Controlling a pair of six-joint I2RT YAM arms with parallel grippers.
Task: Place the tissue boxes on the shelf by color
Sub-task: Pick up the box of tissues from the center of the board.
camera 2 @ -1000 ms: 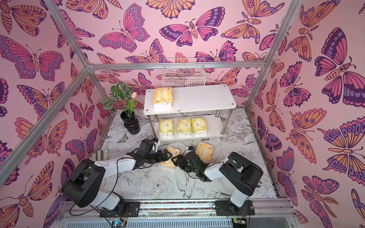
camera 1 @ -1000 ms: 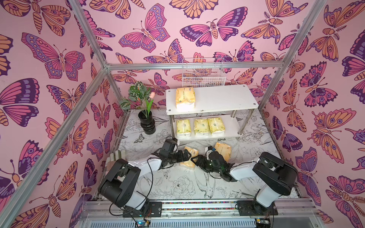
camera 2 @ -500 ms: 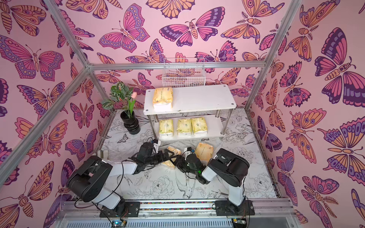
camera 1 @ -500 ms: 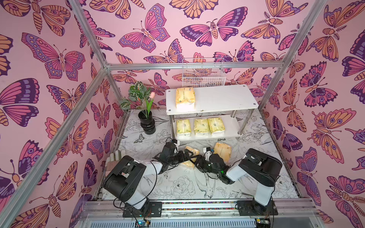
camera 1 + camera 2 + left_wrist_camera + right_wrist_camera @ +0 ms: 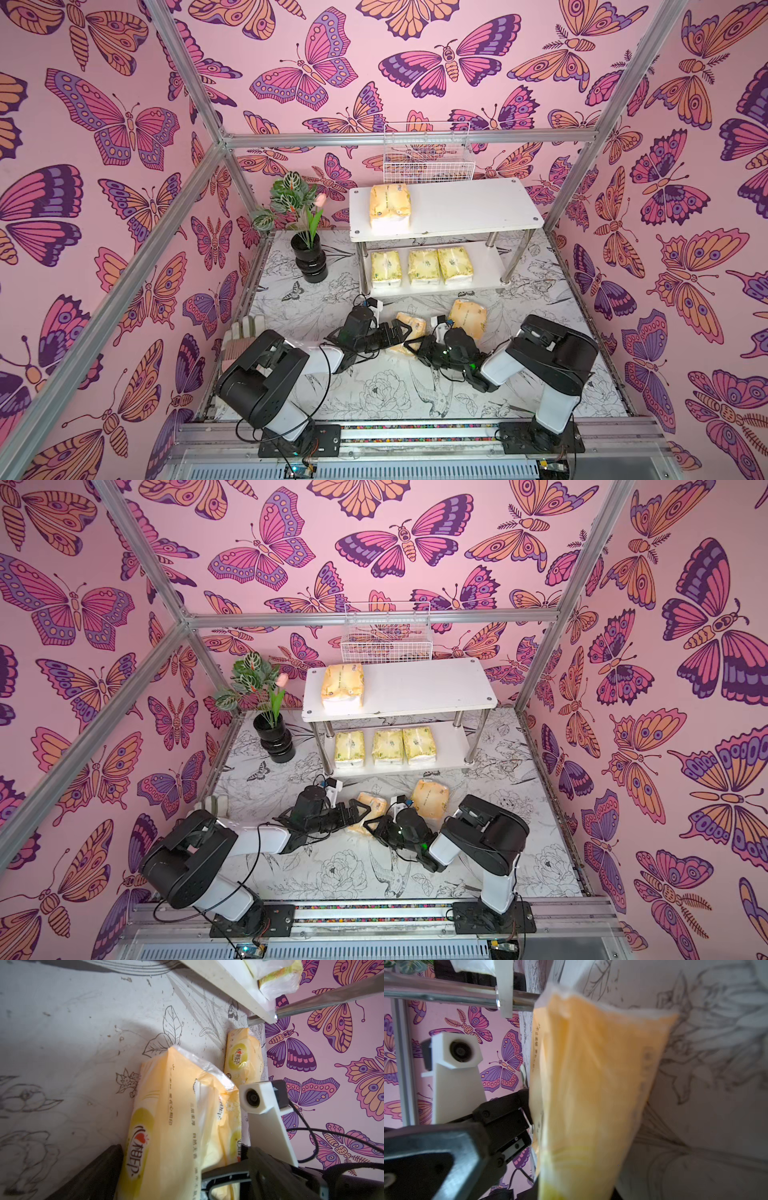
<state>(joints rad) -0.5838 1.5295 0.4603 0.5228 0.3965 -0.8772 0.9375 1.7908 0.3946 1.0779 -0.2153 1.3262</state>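
Jaws of the left gripper [image 5: 395, 332] stand wide around a soft, crinkly orange pack [image 5: 412, 323] in front of the shelf [image 5: 457, 203]. Jaws of the right gripper [image 5: 417, 344] pinch its other end. Just right, a second orange pack [image 5: 468, 316], glossy, lies flat, its near edge under that arm [image 5: 494, 365].

Shelf [image 5: 457, 208] boards: smooth white, satin sheen, scuffed front edge; legs [image 5: 332, 998] polished chrome metal tube.
Orange pack [image 5: 176, 1115]: thin glossy plastic film, creased, crimped clear end.
Pale packs [image 5: 424, 266], lower tier: same shiny film.
Floor mat [image 5: 374, 395]: matt white, line-printed, smudged.
Wire basket [image 5: 428, 162], far side: white coated wire.
Vase [image 5: 309, 262], far left: glossy black.
Frame beam [image 5: 311, 138]: brushed aluminium.
Wrist camera mount [image 5: 456, 1076]: matt white plastic.
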